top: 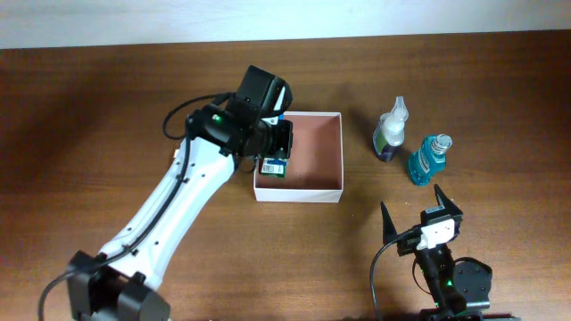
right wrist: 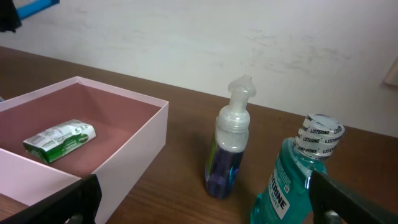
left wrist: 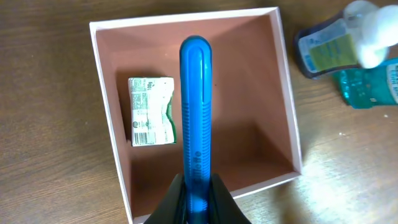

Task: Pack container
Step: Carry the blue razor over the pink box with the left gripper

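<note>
The container (top: 317, 147) is a square, shallow white box with a pinkish-brown inside, at the table's middle. A green and white packet (top: 273, 167) lies in its left part. My left gripper (top: 278, 134) hovers over the container's left side, shut on a long blue tube-shaped case (left wrist: 196, 112) that points across the container (left wrist: 249, 93). The packet (left wrist: 151, 111) lies just left of the case. My right gripper (top: 412, 207) is open and empty near the front edge, facing the two bottles.
A purple pump bottle (top: 390, 134) and a teal Listerine bottle (top: 428, 160) stand upright right of the container. In the right wrist view the pump bottle (right wrist: 229, 149) and the Listerine bottle (right wrist: 298, 180) stand close ahead of the open fingers (right wrist: 205, 208).
</note>
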